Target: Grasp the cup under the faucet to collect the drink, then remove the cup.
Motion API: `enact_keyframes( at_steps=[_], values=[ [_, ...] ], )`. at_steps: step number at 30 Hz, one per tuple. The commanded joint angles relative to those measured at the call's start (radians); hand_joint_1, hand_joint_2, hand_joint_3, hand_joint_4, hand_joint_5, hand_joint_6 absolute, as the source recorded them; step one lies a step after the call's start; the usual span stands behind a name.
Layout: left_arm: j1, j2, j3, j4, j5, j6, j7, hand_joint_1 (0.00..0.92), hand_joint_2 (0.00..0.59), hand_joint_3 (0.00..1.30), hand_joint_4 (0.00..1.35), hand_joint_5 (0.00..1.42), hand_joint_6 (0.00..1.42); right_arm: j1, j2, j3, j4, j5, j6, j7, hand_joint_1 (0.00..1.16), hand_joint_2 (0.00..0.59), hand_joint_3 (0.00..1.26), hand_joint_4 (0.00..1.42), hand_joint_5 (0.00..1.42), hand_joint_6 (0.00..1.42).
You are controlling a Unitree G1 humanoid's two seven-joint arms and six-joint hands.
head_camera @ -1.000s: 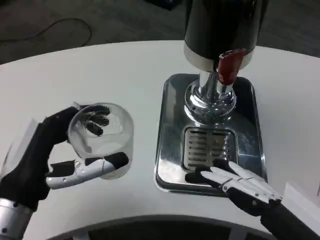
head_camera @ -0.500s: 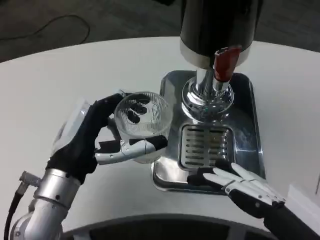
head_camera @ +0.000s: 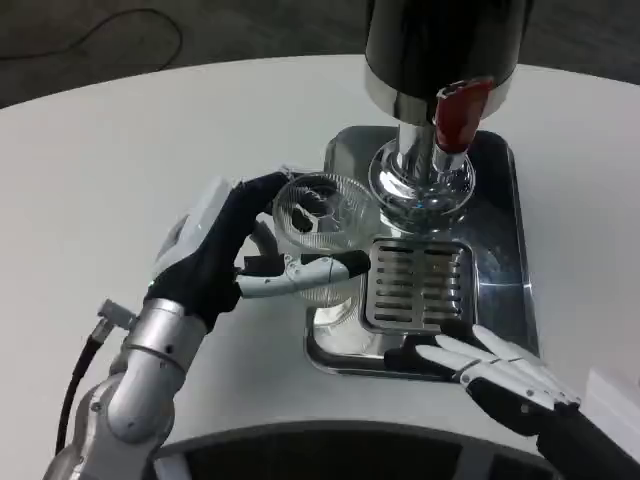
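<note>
My left hand (head_camera: 235, 262) wraps the clear ribbed cup (head_camera: 322, 232), which sits just left of the faucet (head_camera: 425, 165) over the tray's (head_camera: 500, 300) edge. It looks light, rigid and slippery, so I'd grip mid-wall. My right hand (head_camera: 490, 375) hovers flat, holding nothing.

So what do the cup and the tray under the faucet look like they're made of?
Cup: clear ribbed plastic or glass, see-through to the left hand's fingers; which one is unclear. Tray: polished metal, likely stainless steel, mirror-like reflections, slotted grate.
</note>
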Motion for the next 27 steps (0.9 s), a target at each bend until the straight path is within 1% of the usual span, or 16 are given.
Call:
enact_keyframes(
  at_steps=[1, 13, 22, 27],
  values=[
    [-0.068, -0.025, -0.021, 0.057, 0.005, -0.022, 0.041, 0.629, 0.183, 0.75, 0.89, 1.09, 0.96, 0.013, 0.007, -0.004, -0.006, 0.011, -0.013, -0.007, 0.6, 0.425, 0.17, 0.09, 0.0, 0.0],
    [-0.131, -0.057, -0.083, 0.125, 0.024, -0.031, 0.068, 0.629, 0.183, 0.75, 0.89, 1.09, 0.96, 0.028, 0.017, -0.011, -0.002, 0.012, -0.016, -0.01, 0.6, 0.425, 0.17, 0.09, 0.0, 0.0],
    [-0.162, -0.087, -0.105, 0.141, 0.043, -0.023, 0.076, 0.629, 0.183, 0.75, 0.89, 1.09, 0.96, 0.042, 0.023, -0.028, -0.001, 0.022, -0.021, -0.01, 0.6, 0.425, 0.17, 0.09, 0.0, 0.0],
    [-0.179, -0.095, -0.119, 0.156, 0.047, -0.015, 0.074, 0.629, 0.183, 0.74, 0.89, 1.09, 0.96, 0.048, 0.03, -0.033, 0.002, 0.024, -0.028, -0.009, 0.6, 0.425, 0.17, 0.09, 0.0, 0.0]
  ],
)
